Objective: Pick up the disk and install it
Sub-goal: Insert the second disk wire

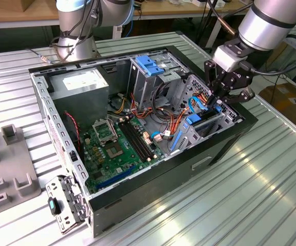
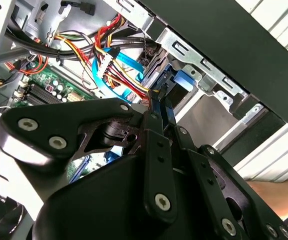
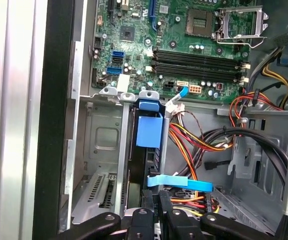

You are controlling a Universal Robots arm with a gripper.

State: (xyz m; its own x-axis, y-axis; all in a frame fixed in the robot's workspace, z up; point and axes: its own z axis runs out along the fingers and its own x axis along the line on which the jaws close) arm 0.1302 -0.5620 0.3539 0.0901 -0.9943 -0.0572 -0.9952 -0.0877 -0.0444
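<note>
Blue-framed disk [image 3: 148, 131] sits edge-down in its bay at the case's three o'clock; fingers [image 3: 164, 216] pressed together atop it should push straight.

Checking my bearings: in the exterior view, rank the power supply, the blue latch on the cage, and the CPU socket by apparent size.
1. Power supply, clearly largest.
2. Blue latch and CPU socket: they look alike, so I won't rank them.
</note>
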